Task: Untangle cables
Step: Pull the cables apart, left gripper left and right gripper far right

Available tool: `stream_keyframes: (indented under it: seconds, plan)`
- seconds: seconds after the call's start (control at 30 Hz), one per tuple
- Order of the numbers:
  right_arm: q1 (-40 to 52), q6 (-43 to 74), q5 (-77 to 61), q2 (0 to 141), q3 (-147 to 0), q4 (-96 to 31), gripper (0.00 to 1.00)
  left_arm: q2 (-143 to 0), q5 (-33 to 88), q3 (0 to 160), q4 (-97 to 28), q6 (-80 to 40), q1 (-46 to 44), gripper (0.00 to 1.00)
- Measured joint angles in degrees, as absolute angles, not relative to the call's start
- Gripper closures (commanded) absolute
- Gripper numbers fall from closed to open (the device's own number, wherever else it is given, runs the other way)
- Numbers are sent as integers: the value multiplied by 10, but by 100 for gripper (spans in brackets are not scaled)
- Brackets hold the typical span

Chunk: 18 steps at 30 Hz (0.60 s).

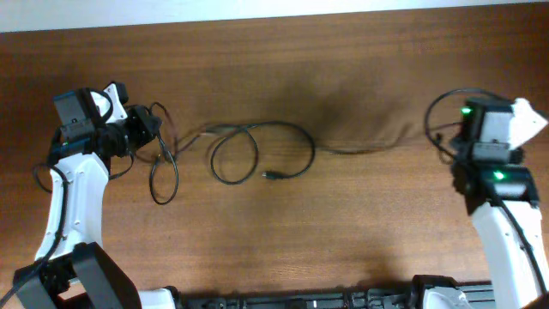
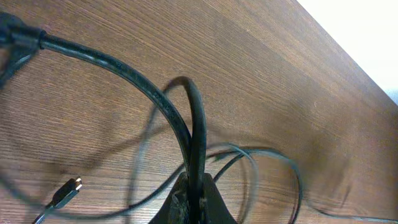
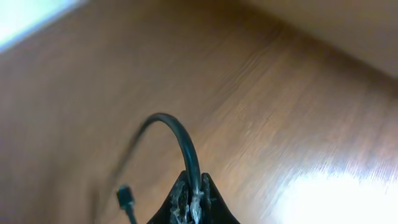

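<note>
My left gripper (image 2: 194, 200) and right gripper (image 3: 194, 202) each clamp the cables (image 1: 313, 153). Loops cross between them, so most untangling is left

I see the cables (image 1: 312, 153) as thin black cords lying across the middle of the table (image 1: 343, 249), from left to right. Near the table's centre they make two loose loops that overlap. A small dark plug (image 1: 271, 177) lies inside the bigger one. Toward the table's left side there is a narrow oval loop (image 1: 163, 182). Toward its right side, one strand (image 1: 364, 149) runs almost straight.
</note>
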State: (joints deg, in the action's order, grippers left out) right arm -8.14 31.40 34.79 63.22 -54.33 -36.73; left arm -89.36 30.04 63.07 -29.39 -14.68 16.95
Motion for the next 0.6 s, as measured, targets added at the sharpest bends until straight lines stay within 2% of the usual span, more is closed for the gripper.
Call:
stream_keyframes:
  seconds: [0.3, 0.6]
  plan:
    - [-244, 315, 358, 549, -543, -270, 96, -894, 297, 631, -294, -145, 142, 100]
    - [-253, 315, 360, 605, -543, -346, 96, -894, 285, 631, -294, -120, 31, 100]
